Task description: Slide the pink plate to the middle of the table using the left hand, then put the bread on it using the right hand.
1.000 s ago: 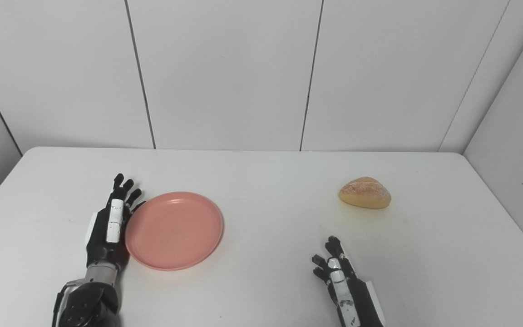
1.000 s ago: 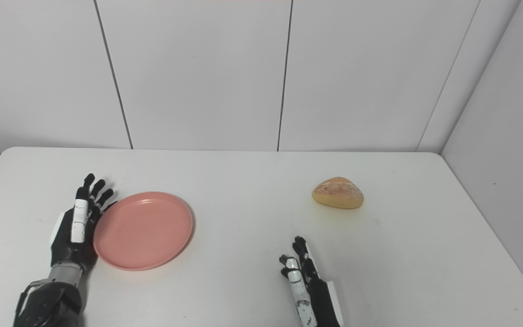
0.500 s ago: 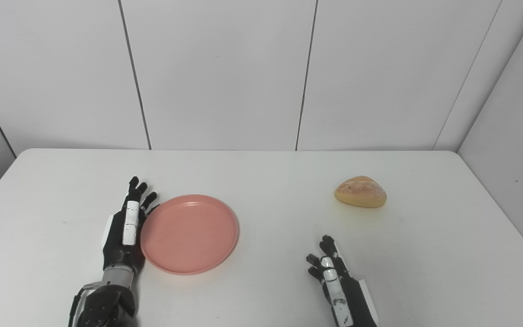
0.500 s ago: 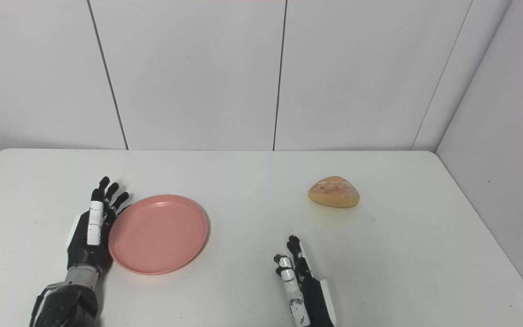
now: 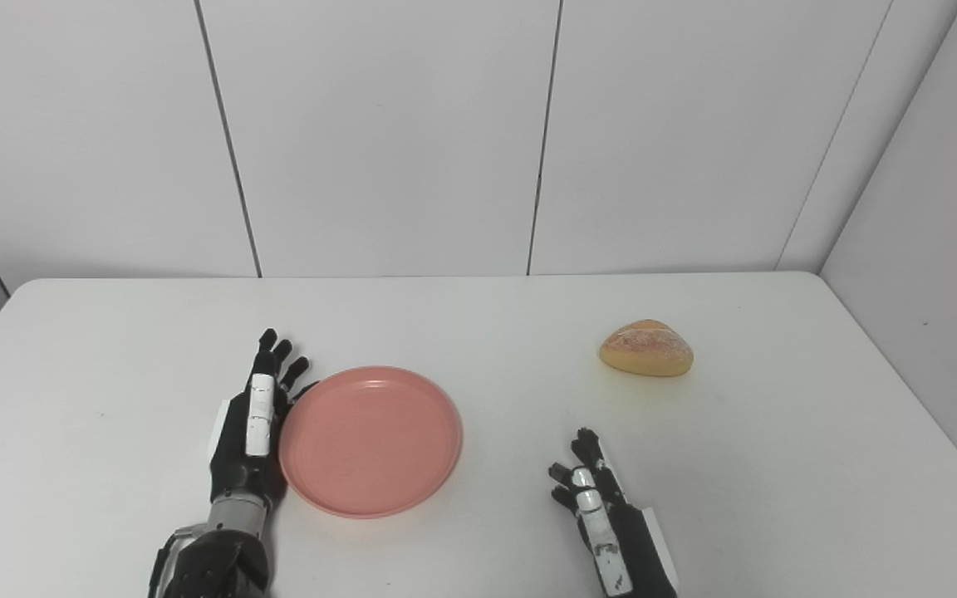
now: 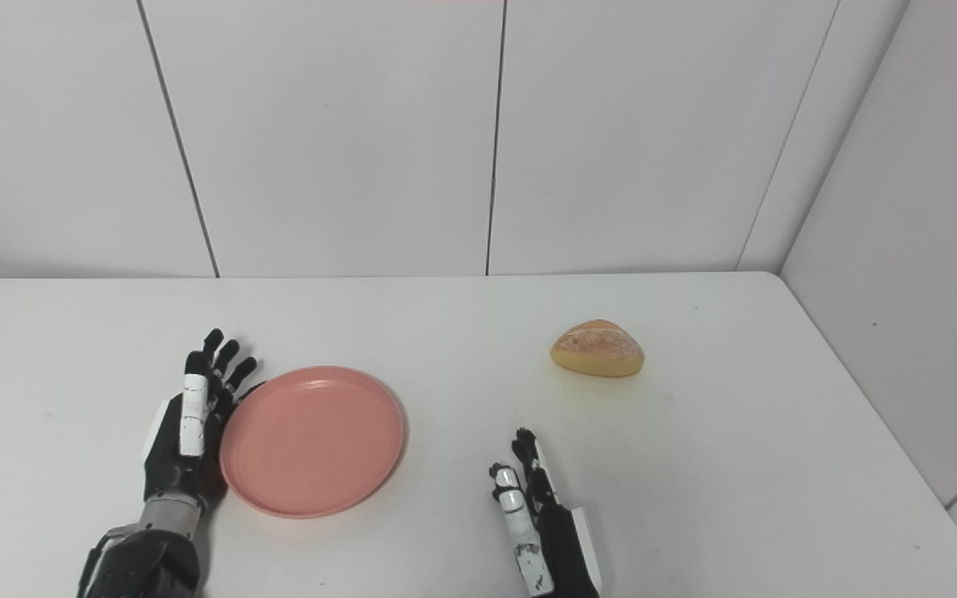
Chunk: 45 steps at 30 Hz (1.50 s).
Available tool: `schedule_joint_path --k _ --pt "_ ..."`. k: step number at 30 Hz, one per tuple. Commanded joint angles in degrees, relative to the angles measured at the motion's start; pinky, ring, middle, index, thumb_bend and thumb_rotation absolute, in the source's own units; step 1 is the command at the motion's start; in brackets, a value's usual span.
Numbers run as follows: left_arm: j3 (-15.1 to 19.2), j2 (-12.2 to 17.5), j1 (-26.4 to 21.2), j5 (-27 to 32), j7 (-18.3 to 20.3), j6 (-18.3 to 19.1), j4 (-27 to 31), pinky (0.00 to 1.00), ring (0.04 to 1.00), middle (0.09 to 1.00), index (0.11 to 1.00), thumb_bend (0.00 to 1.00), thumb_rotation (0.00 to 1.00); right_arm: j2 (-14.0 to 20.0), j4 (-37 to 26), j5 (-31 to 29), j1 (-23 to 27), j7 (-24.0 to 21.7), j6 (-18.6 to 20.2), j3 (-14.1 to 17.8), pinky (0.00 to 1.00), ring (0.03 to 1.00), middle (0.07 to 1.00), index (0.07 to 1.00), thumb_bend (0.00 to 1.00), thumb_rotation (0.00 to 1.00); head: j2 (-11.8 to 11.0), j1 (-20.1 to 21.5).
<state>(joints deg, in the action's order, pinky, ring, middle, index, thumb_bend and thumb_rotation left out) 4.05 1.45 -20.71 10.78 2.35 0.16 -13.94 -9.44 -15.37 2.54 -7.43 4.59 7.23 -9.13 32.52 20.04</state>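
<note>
The pink plate (image 5: 370,440) lies flat on the white table (image 5: 478,316), left of centre. My left hand (image 5: 252,423) stands on edge with its fingers straight, pressed against the plate's left rim, open and holding nothing. The bread (image 5: 646,350), a golden roll, sits alone toward the back right. My right hand (image 5: 603,523) rests open near the front edge, well short of the bread, fingers extended and apart from everything.
White wall panels (image 5: 379,133) rise behind the table, and a side wall (image 5: 927,249) closes in at the right. Bare tabletop lies between the plate and the bread.
The left hand has pushed the plate to the right, toward the table's middle. The camera has panned slightly right. The bread and the right hand have stayed in place.
</note>
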Motion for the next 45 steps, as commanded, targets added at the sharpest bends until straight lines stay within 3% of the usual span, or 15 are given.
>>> schedule_joint_path --k 1,10,13,17,19,21,23,29,35,40,45 --pt "-0.76 -0.30 -0.73 -0.73 0.49 0.06 2.34 0.84 0.940 0.988 1.000 0.99 0.92 -1.32 -0.34 -0.02 -0.17 -0.38 1.82 -0.81 0.87 0.881 0.971 0.969 0.72 0.91 0.03 0.01" --pt "-1.54 -0.99 0.90 -0.82 0.54 2.04 4.43 0.89 0.944 0.997 1.000 1.00 0.92 -1.35 -0.39 0.39 -0.46 -0.22 1.59 -1.01 0.87 0.878 0.972 0.969 0.72 0.91 -0.19 0.74" --pt "-1.43 -0.94 1.53 -0.64 0.56 2.43 4.68 0.87 0.942 0.997 1.000 1.00 0.91 -1.43 -0.53 0.68 -0.70 0.06 1.18 -0.93 0.86 0.876 0.966 0.965 0.71 0.90 -0.23 1.13" --pt "-1.28 -0.75 1.93 -0.55 0.72 2.26 4.25 0.85 0.944 0.997 1.000 0.99 0.90 -1.04 -0.22 3.14 -0.78 1.14 -1.03 -0.92 0.83 0.863 0.900 0.944 0.70 0.87 -0.53 1.52" --pt "-1.00 -0.79 1.88 -0.28 0.72 2.25 3.84 0.86 0.948 0.995 1.000 0.98 0.90 -0.53 0.19 6.36 -0.61 2.45 -3.39 -1.29 0.81 0.842 0.859 0.926 0.72 0.84 -0.92 1.53" --pt "-0.84 -0.78 1.87 -0.09 0.89 2.16 3.58 0.86 0.957 0.997 1.000 0.96 0.90 1.00 1.00 13.01 -0.14 4.59 -7.26 -2.51 0.76 0.805 0.828 0.900 0.71 0.81 -1.09 1.65" --pt "-0.81 -0.71 1.95 -0.11 1.20 2.10 3.61 0.86 0.958 0.998 1.000 0.96 0.91 2.09 0.85 18.71 0.31 6.22 -8.55 -3.38 0.76 0.794 0.821 0.881 0.74 0.79 -1.36 2.07" --pt "-0.28 -0.69 1.80 0.07 1.70 1.86 2.70 0.85 0.956 1.000 1.000 0.99 0.89 2.47 -2.81 22.43 1.64 5.59 -4.58 -2.94 0.75 0.797 0.827 0.885 0.81 0.76 -2.09 2.47" --pt "0.05 -0.85 1.40 0.01 1.81 1.01 1.24 0.84 0.946 0.999 1.000 1.00 0.89 4.66 -7.49 25.83 5.57 1.56 2.55 -0.90 0.72 0.803 0.827 0.878 0.85 0.74 -2.69 2.57" --pt "-0.08 -0.95 1.41 0.02 2.31 0.13 0.39 0.85 0.946 0.994 1.000 0.98 0.90 11.50 -11.76 35.80 10.63 -4.91 6.82 -1.36 0.67 0.781 0.834 0.869 0.89 0.68 -3.26 2.94" --pt "-0.65 -0.96 1.36 -0.64 3.06 -1.07 -0.73 0.82 0.943 0.993 1.000 0.98 0.90 15.86 -13.86 40.73 14.59 -8.77 7.80 -0.67 0.64 0.772 0.843 0.867 0.96 0.64 -3.58 2.96"
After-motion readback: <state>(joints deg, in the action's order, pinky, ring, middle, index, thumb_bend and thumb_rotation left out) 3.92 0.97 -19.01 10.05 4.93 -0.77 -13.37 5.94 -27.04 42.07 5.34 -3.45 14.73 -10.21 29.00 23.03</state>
